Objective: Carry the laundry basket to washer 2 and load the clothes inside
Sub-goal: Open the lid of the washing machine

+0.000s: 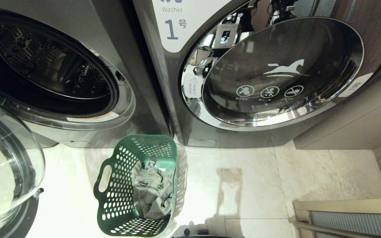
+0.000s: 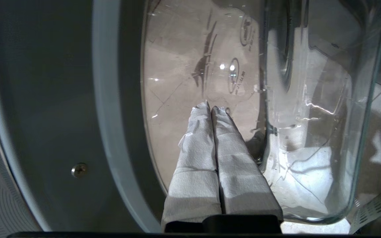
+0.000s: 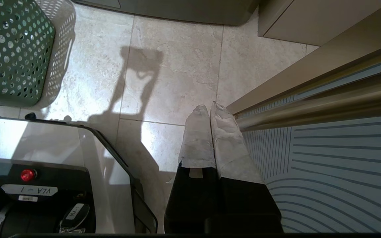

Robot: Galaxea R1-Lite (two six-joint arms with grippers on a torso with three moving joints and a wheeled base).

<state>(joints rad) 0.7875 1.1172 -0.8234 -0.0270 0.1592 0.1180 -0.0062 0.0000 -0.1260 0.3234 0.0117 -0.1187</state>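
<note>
The dark green laundry basket stands on the floor in front of the two washers, its corner also in the right wrist view. The pale grey-green clothes lie crumpled inside it. The washer on the left, beside the one labelled 1, has its drum open and its glass door swung out; its number label is out of view. My left gripper is shut and empty, with its tips close against that door's glass bowl. My right gripper is shut and empty over the floor tiles. Neither arm shows in the head view.
Washer 1 stands at the right with its chrome-ringed door closed. A beige cabinet flanks it, and a ribbed panel with a metal rail sits at lower right. My own base lies on the near side of the basket.
</note>
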